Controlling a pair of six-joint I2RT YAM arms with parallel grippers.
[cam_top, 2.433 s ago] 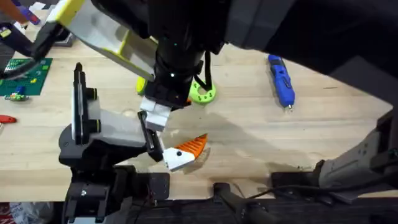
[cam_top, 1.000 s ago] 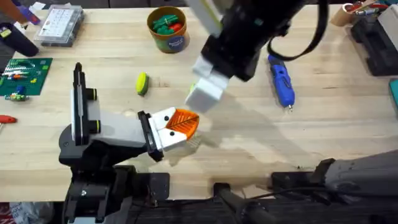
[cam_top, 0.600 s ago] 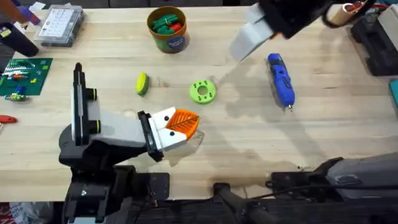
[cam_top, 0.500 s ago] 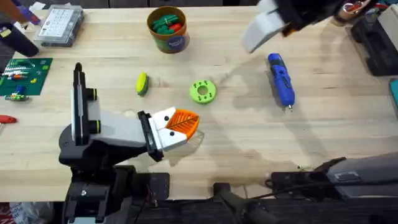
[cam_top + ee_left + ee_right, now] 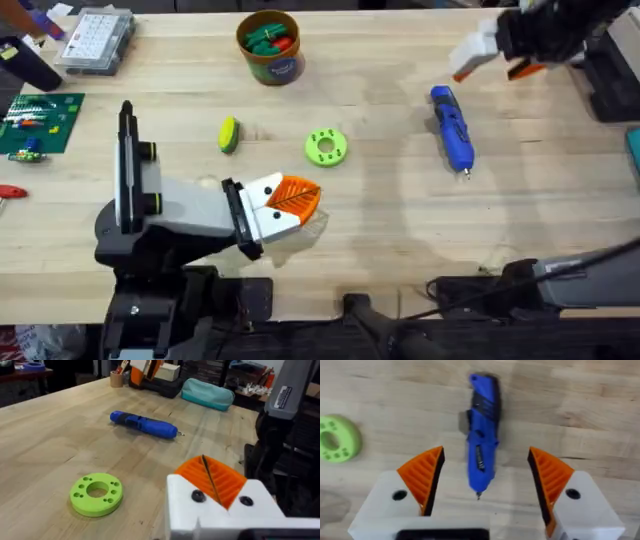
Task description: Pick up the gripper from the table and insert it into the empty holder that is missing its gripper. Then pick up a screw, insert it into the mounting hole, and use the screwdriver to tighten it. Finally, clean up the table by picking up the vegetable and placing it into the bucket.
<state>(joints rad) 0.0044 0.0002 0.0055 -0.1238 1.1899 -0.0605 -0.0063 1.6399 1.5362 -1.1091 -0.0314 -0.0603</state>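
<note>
The holder (image 5: 190,205), a white boxy wrist ending in a black bracket, lies at the lower left. It carries my left gripper (image 5: 300,198) (image 5: 204,462), whose two orange ribbed fingers are pressed together; I cannot tell which is the task's gripper. My right gripper (image 5: 497,58) (image 5: 485,452) hovers open at the far right, its jaws spread wide on either side of the blue screwdriver (image 5: 451,128) (image 5: 144,424) (image 5: 483,435), which lies on the table below. The vegetable (image 5: 228,134) rests left of centre. At the back stands the bucket (image 5: 270,45). The screw is out of view.
A green disc with holes (image 5: 326,147) (image 5: 97,493) (image 5: 337,438) lies mid-table. A clear parts box (image 5: 95,38) and a green circuit board (image 5: 40,120) sit at the far left. A teal pouch (image 5: 207,392) and black cases (image 5: 610,70) line the right edge.
My right arm has left the holder at the lower left and swung to the far right, above the screwdriver. The holder's orange fingers, apart earlier, are now pressed together.
</note>
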